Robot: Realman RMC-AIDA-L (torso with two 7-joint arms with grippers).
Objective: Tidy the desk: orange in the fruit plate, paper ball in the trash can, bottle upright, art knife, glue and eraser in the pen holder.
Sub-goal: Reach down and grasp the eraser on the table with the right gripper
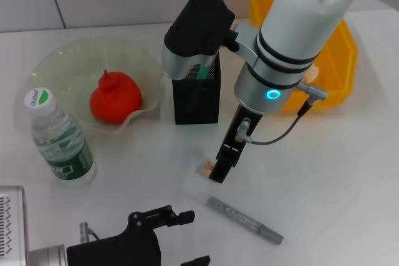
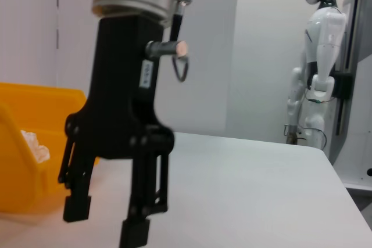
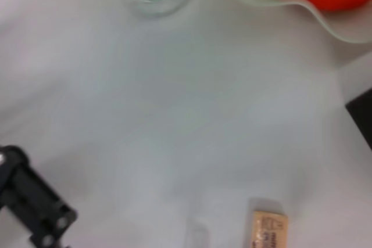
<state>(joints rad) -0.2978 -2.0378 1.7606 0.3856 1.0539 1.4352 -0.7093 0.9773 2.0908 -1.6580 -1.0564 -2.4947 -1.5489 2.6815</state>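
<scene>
- A white counter [image 1: 349,179] carries everything.
- The fruit plate [image 1: 62,60] sits at the far left, the upright bottle [image 1: 59,138] just in front of it.
- The pen holder [image 1: 196,98] stands mid-counter, beside the plate.
- The yellow trash can [image 1: 340,73] rests at the far right.
- The small eraser [image 1: 204,167] lies in front of the holder.
- A grey pen-like tool [image 1: 244,219] lies nearer, flat and slanted.

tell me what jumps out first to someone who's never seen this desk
The big white right arm dominates the middle, its right gripper open and lowered right beside the tiny tan eraser on the table. Next, the red-orange orange sits in the fruit plate at the far left, and the yellow trash can stands behind the arm at the far right.
</scene>
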